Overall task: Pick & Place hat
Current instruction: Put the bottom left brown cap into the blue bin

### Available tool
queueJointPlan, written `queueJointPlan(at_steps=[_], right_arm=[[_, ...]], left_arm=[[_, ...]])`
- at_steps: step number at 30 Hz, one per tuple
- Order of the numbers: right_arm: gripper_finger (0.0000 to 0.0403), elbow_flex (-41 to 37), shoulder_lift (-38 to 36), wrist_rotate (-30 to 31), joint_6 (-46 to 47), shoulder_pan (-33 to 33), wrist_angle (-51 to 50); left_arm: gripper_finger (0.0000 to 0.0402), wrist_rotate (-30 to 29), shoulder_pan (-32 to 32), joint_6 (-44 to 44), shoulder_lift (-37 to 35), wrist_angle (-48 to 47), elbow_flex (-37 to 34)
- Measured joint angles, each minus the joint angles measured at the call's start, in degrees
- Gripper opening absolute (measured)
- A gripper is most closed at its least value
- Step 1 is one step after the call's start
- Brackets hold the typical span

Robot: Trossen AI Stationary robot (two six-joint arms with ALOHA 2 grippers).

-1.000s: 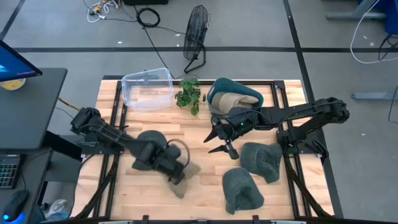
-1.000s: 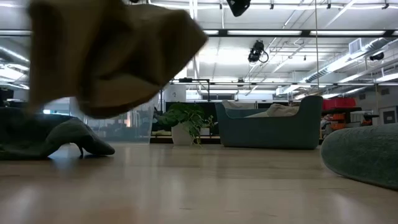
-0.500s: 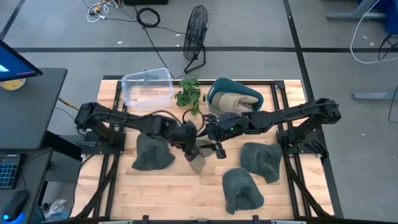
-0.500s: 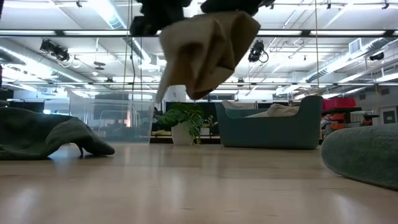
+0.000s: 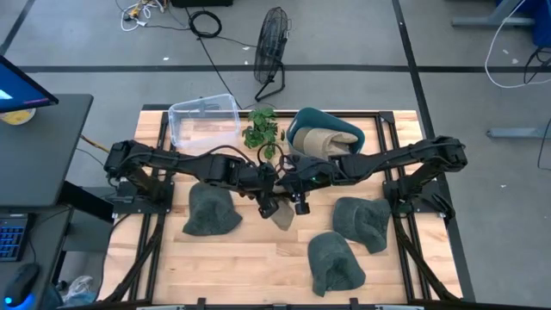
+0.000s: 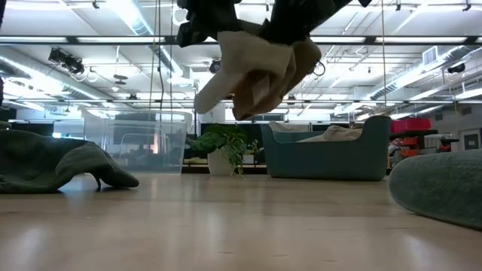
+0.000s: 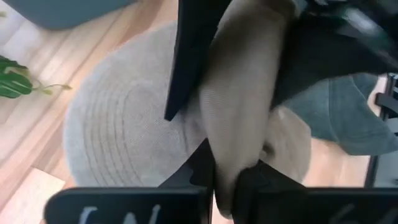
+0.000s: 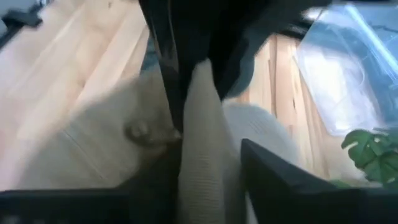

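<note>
Above the middle of the bench (image 5: 215, 250), the tan hat (image 5: 281, 215) hung clear of the wood, between both arms. The left gripper (image 5: 269, 203) was clamped on a fold of its knit from the left, and the right gripper (image 5: 297, 202) met it from the right, just beside the first; its wrist view showed its fingers astride the same fold, still closing and not yet shut on the hat. In the low view the hat drooped below the two grippers, its long axis running downward. The teal bin (image 5: 301, 122), already holding another tan hat, lay far and right of the pair, on the right arm's side. I judged the right arm the nearer carrier, so the hand-over depended on the left gripper letting go.
</note>
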Motion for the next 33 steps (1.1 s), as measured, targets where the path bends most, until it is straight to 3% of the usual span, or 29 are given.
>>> queueJointPlan(at_steps=[6, 11, 19, 22, 26, 33], right_arm=[[0.0019, 0.0, 0.0, 0.2, -1.0, -0.1, -3.1], [0.0033, 0.0, 0.0, 1.4, -1.0, -0.7, -4.7], [0.0014, 0.0, -4.5, 3.5, -1.1, -3.9, -15.2], [0.0014, 0.0, -9.4, 4.8, -3.0, -5.5, -19.4], [0.0014, 0.0, -16.4, 10.9, -8.6, -8.4, -25.0], [0.0014, 0.0, -21.3, 12.8, -27.7, -19.0, -29.9]], left_arm=[[0.0063, 0.3, 1.6, 1.2, 0.0, 0.1, 0.0], [0.0125, 0.2, 3.1, 2.0, 0.0, 0.0, 0.0], [0.0212, -0.7, 3.9, 3.4, -0.9, 0.3, 0.0], [0.0224, -2.1, 3.9, 3.7, -1.3, -0.1, 0.0], [0.0226, -2.2, 4.2, 3.8, -1.4, -0.1, 0.0], [0.0221, -2.2, 5.0, 4.8, -1.4, 0.2, 0.0]])
